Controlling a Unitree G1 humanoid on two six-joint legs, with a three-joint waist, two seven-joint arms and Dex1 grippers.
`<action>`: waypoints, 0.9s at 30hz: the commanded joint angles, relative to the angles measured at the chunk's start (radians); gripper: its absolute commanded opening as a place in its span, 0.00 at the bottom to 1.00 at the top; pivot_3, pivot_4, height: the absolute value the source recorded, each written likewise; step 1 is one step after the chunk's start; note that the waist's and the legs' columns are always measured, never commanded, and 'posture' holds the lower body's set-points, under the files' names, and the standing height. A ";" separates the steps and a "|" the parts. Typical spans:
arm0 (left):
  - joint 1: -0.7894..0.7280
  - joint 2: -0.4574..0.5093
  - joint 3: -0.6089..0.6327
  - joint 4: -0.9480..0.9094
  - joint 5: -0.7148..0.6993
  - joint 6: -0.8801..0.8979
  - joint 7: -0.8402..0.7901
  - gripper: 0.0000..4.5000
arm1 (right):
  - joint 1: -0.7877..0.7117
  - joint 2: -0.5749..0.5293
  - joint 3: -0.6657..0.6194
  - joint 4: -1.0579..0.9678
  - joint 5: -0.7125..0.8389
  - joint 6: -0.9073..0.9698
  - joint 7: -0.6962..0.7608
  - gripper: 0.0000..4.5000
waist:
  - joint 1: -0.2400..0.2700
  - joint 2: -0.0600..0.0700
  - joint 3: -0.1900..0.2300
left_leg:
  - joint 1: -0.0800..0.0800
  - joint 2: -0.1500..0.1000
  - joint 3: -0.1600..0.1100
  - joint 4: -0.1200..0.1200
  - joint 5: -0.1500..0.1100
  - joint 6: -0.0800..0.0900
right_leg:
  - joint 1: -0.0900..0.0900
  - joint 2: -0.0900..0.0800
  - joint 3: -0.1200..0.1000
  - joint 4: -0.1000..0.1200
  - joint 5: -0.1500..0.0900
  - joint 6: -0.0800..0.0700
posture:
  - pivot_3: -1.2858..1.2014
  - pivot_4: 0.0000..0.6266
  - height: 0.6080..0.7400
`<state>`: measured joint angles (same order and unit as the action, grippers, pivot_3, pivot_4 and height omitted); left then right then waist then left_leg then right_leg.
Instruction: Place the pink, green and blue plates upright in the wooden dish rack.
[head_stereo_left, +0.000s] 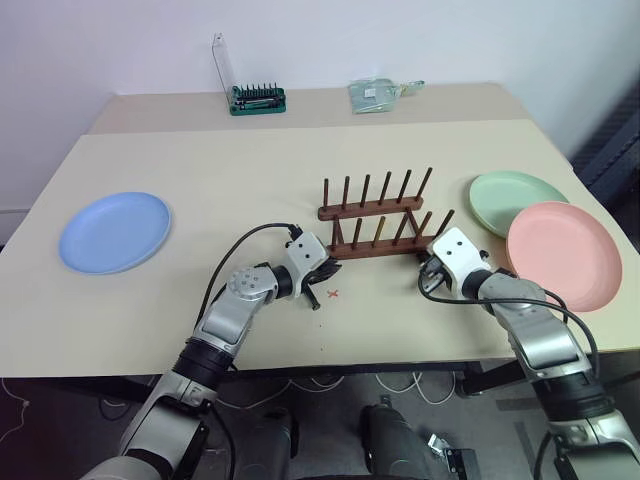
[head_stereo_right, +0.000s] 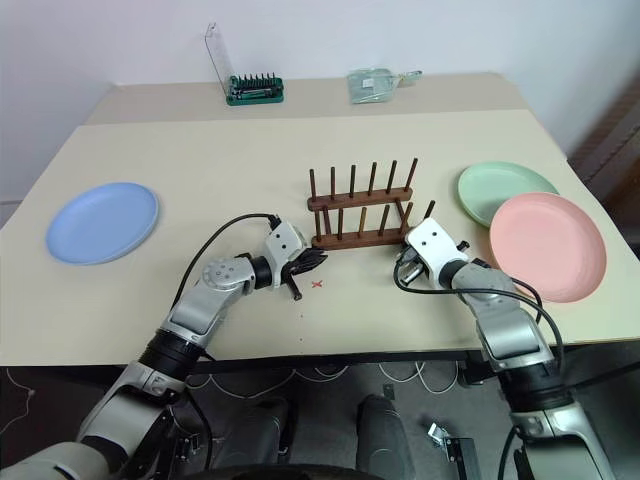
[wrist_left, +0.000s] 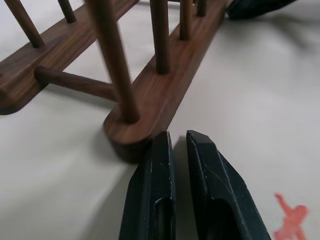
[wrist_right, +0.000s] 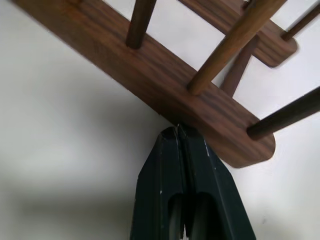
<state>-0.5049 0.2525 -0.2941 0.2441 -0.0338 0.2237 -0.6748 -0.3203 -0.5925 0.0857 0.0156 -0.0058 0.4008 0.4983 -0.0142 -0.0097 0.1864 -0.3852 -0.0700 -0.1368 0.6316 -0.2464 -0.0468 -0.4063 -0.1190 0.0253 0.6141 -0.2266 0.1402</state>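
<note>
Flat plates (head_stereo_left: 556, 252); empty rack (head_stereo_left: 377, 215)

We were looking at a lab or test room: a plain beige table (head_stereo_left: 200, 180) stood against a bare white wall (head_stereo_left: 300, 40), loose cables (head_stereo_left: 330, 382) trailed on the floor beneath it, and a small red cross (head_stereo_left: 335, 294) was marked on the tabletop.

My left gripper (wrist_left: 176, 142) reaches forward and toward my right, tilted slightly downward, its two black fingers nearly together with a thin gap between them. My right gripper (wrist_right: 178, 131) reaches forward, tilted slightly downward, fingers pressed fully together. Both forearms are extended low.
</note>
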 joint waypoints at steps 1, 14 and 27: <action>-0.005 0.007 0.019 0.045 0.030 -0.002 0.037 0.11 | -0.030 0.012 -0.004 0.029 -0.021 -0.032 -0.010 0.00 | 0.000 0.000 0.000 | 0.000 0.000 0.000 0.000 0.000 0.000 | 0.000 0.000 0.000 0.000 0.000 0.000 | 0.52 0.24 1.00; 0.002 0.010 0.028 0.041 0.012 -0.030 0.038 0.11 | 0.050 -0.037 -0.066 -0.108 -0.004 -0.070 0.030 0.00 | 0.000 0.000 0.000 | 0.000 0.000 0.000 0.000 0.000 0.000 | 0.000 0.000 0.000 0.000 0.000 0.000 | 0.52 0.24 1.00; 0.138 0.061 -0.001 -0.283 -0.263 0.028 -0.333 0.09 | 0.327 -0.225 -0.428 -0.411 0.140 0.205 0.130 0.61 | 0.006 0.000 0.000 | -0.003 0.000 0.000 0.000 0.000 0.001 | -0.001 0.000 0.000 -0.001 0.000 0.000 | 0.52 0.24 1.00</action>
<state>-0.3660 0.3117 -0.2752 0.0015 -0.2728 0.2368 -0.9754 -0.0066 -0.8080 -0.3021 -0.3696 0.1338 0.5858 0.6436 -0.0085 -0.0094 0.1867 -0.3883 -0.0700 -0.1367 0.6319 -0.2468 -0.0463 -0.4075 -0.1193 0.0251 0.6132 -0.2269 0.1401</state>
